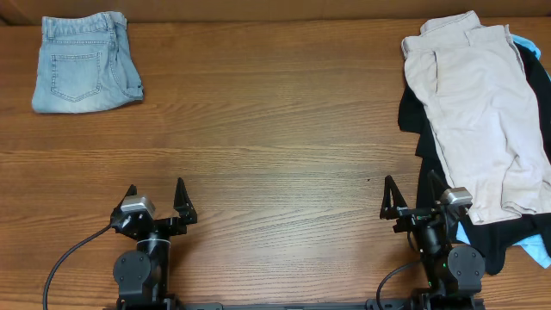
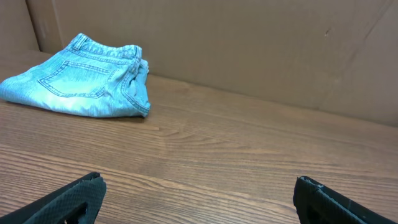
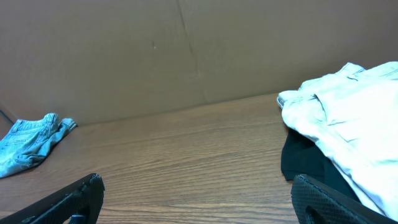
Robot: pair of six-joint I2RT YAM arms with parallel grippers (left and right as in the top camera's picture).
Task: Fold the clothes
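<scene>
Currently both pincers are hanging released and empty: left gripper (image 1: 156, 194) and right gripper (image 1: 410, 191), low near the wooden table's (image 1: 275, 146) front edge. Faded light-blue denim shorts (image 1: 82, 62) are lying folded at far left. You are aiming next for the crumpled beige garment (image 1: 478, 103) topping the right pile; try pinching one layer only. The black fabric (image 1: 411, 112) and bright-blue fabric (image 1: 538, 250) are showing edges only.

this looks like a robotics lab or test cell. a wood-grain bench (image 1: 275, 155) is closed off at the back by a plain brown cardboard wall (image 2: 249, 50). a left arm (image 1: 142, 271) and a right arm (image 1: 452, 263) are mounted at its near edge, and a black cable (image 1: 69, 256) trails from the left base. the only goods are folded denim shorts (image 1: 82, 60) in the far left corner and a loose pile of garments (image 1: 482, 112) at the right.
</scene>
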